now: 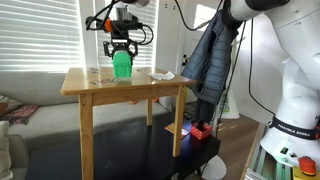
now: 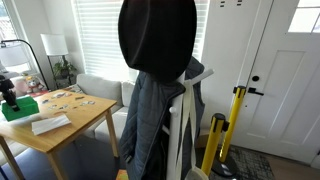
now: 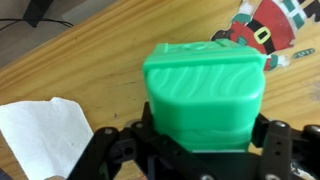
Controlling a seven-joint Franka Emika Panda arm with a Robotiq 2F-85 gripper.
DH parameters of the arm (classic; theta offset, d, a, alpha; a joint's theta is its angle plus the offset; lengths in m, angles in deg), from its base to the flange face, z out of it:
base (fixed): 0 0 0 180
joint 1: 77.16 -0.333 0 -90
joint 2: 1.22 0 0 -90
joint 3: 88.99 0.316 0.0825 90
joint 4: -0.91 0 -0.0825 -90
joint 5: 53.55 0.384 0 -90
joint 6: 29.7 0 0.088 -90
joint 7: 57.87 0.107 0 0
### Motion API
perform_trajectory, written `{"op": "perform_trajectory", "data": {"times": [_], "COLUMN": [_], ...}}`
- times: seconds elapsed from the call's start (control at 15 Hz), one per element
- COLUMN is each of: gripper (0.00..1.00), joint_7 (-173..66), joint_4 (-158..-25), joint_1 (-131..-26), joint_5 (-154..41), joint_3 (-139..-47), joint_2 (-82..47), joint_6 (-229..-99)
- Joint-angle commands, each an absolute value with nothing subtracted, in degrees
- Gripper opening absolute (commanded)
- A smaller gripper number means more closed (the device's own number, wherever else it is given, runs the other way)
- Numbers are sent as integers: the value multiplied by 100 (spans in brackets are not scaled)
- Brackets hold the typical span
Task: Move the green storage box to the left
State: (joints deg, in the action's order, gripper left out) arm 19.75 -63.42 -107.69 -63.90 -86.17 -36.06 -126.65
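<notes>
Wrist view, left to right: white paper sheet [image 3: 45, 135] lies flat on the wooden tabletop [image 3: 90, 50], just beside the gripper's finger [image 3: 118, 150] at picture left. Gripper [image 3: 204, 125] is clenched on the green storage box [image 3: 205, 85]. One dark finger stands against each side wall, and the box fills the whole gap between them. The box sits square between the fingers, its rounded edges showing and its ribbed face toward the camera. Beyond the box and to the right of the gripper, a flat red-and-green Santa figure [image 3: 265, 25] lies on the wood, apart from both fingers.

In an exterior view the gripper [image 1: 121, 50] hangs above the middle of the tabletop [image 1: 80, 88], with the box [image 1: 122, 66] directly below it and gripped at its upper part. The base of the box is level with the table surface; whether it touches the wood cannot be told. The paper sheet [image 1: 162, 74] lies to the right of the gripper, near the table edge. Farther right, well apart from the gripper, a dark jacket [image 1: 210, 55] hangs, and then comes the robot's white base [image 1: 295, 95].

In an exterior view the gripper [image 2: 8, 92] and box [image 2: 20, 108] show at the far left edge, partly cut off. The paper sheet [image 2: 50, 124] is near them, and a black hat [image 2: 155, 40] hangs well apart to the right.
</notes>
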Motion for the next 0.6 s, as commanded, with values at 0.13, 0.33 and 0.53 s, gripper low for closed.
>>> {"op": "perform_trajectory", "data": {"times": [0.13,0.33,0.53], "gripper": [58,58,97], "joint_7": [2301,2377,2351], "joint_4": [-6374,-6382,-6390], "joint_1": [-10874,-10920,-10951], "joint_5": [-6507,-6557,-6626], "joint_3": [-8668,-8676,-8678], "joint_2": [-3731,-3797,-3791], "joint_6": [-12978,-13120,-13193]}}
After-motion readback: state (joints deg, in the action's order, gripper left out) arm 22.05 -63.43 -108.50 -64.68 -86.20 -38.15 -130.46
